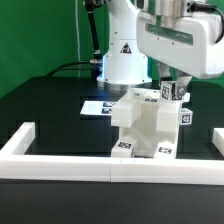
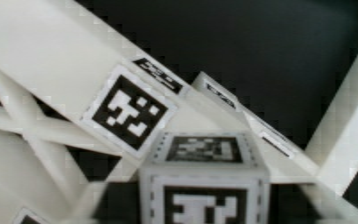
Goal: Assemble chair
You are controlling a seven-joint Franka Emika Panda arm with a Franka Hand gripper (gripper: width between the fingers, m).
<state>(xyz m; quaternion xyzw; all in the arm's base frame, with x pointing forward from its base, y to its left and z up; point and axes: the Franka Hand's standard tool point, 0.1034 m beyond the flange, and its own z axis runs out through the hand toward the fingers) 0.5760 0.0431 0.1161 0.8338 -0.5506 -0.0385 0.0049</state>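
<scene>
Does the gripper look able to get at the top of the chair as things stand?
Probably yes. The gripper hangs at the chair's upper end, and the wrist view shows a tagged block close in front with nothing across it. The white rail lies low in front, out of the way.

Exterior view low, across the rail (image 1: 60, 166); wrist view tight on shared chair (image 1: 148, 125).

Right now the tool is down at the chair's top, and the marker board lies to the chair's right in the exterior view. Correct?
Not quite. The marker board lies to the exterior view's left of the chair, slightly farther back, as the exterior view shows. The rest holds: the tool is down at the chair's top.
</scene>
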